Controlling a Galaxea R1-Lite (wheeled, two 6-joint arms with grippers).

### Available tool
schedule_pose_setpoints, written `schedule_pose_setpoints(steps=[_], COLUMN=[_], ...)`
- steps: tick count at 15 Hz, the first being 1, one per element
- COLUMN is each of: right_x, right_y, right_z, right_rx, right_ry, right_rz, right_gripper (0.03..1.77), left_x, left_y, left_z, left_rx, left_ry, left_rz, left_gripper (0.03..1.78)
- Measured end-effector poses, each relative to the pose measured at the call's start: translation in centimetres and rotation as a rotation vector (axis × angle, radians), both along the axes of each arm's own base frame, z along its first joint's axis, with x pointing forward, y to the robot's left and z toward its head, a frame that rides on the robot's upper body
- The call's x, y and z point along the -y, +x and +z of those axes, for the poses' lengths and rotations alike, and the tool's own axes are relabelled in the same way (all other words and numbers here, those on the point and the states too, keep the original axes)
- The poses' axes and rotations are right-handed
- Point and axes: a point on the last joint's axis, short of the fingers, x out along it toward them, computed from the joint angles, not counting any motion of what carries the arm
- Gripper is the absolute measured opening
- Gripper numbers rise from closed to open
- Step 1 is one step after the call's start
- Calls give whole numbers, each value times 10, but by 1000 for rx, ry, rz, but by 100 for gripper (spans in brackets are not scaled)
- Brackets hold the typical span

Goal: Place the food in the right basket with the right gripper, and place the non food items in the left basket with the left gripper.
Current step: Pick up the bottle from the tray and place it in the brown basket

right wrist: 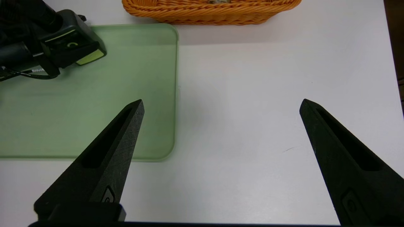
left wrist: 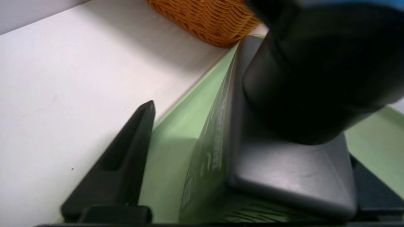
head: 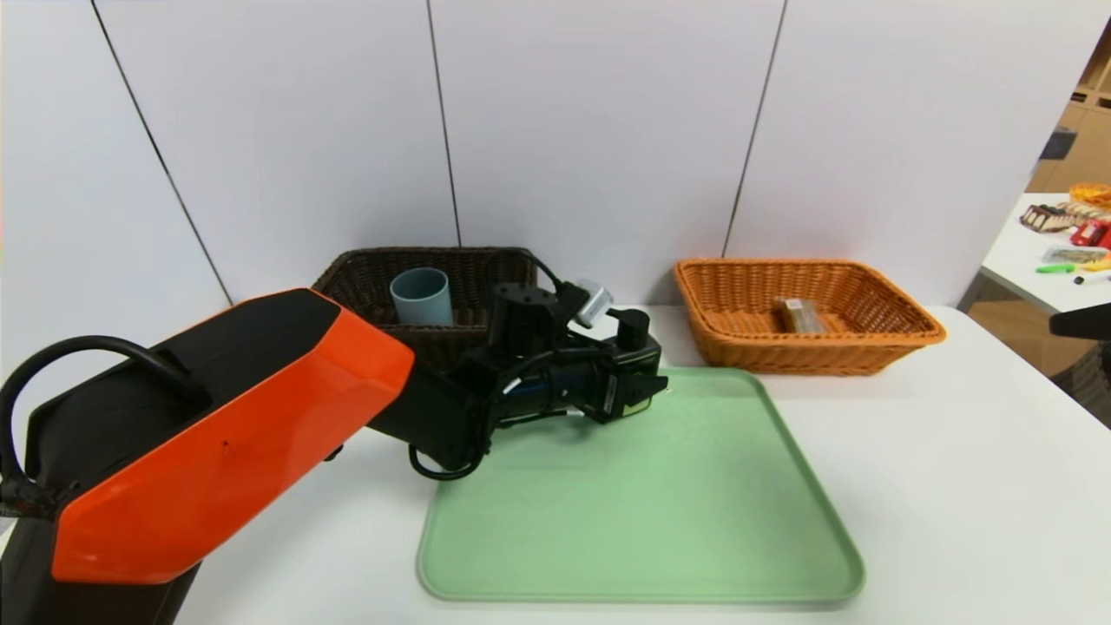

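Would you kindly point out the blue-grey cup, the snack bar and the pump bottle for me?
blue-grey cup (head: 422, 297): head view, on its side wall.
snack bar (head: 799, 315): head view, mid-wrapper.
pump bottle (left wrist: 284, 170): left wrist view, on its black shoulder, between the left gripper's fingers.

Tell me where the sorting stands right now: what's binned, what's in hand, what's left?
Done: the snack bar lies in the orange basket, and the blue-grey cup stands in the dark brown basket. In hand: the left hand grips the black pump bottle over the green tray. Left: carry the bottle to the dark brown basket and release. The right hand hangs open over the table, beside the tray.
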Motion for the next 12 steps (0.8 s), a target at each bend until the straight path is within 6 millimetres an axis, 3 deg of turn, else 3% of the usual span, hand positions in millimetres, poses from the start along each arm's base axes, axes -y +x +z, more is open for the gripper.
schedule_pose_setpoints(steps=[2,6,9,12], right_x=[0,0,0,0], right_y=[0,0,0,1], right_z=[0,0,-2,-5], right_rx=[-1,-2,-9,-20], right_ry=[-1,-1,-2,4], right_rz=[1,2,3,14], right_gripper=[170,170,170,170], left_x=[1,0,0,-2], left_y=[1,0,-2,-14], left_z=[-1,-1,5,31], left_rx=[-4,-6,-5,-52], left_ry=[-2,-2,-8,-42], left_rz=[1,5,15,52], left_gripper=[101,62,62,62])
